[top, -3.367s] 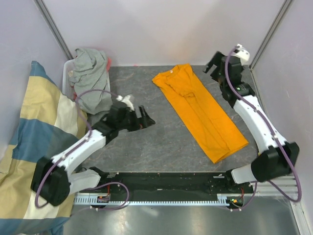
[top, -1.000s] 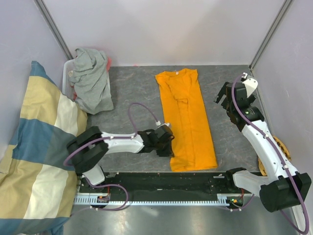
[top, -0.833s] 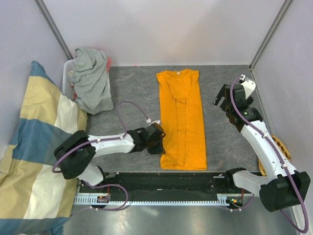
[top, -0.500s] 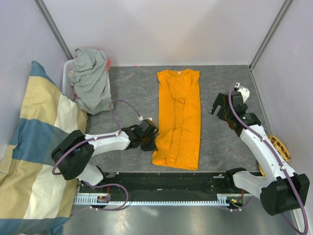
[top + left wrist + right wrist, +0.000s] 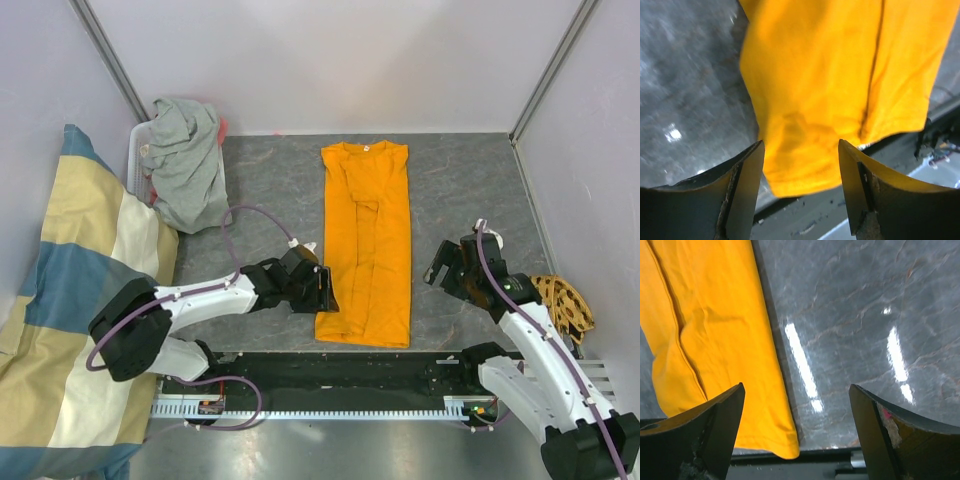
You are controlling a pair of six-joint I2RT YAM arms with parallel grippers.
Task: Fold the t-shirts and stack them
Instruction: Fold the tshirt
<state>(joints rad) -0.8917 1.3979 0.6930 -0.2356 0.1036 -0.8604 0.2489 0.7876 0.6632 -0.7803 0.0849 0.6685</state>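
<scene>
The orange t-shirt (image 5: 367,240) lies flat on the grey table as a long narrow strip, neck at the far end and hem at the near edge. It also shows in the left wrist view (image 5: 830,85) and the right wrist view (image 5: 710,335). The grey t-shirt (image 5: 185,160) is crumpled in a white basket (image 5: 134,150) at the far left. My left gripper (image 5: 325,292) is open just over the shirt's near left corner (image 5: 800,192). My right gripper (image 5: 441,264) is open and empty over bare table right of the shirt's hem (image 5: 797,435).
A large cream-and-blue cloth (image 5: 70,300) covers the left side. A tan woven disc (image 5: 562,300) lies at the right edge beside my right arm. The black rail (image 5: 350,370) runs along the near edge just below the shirt's hem.
The left gripper dragged the shirt's lower end leftward until the strip lay straight, then let go. The right arm has drawn back toward the near edge, uncovering the tan disc.
</scene>
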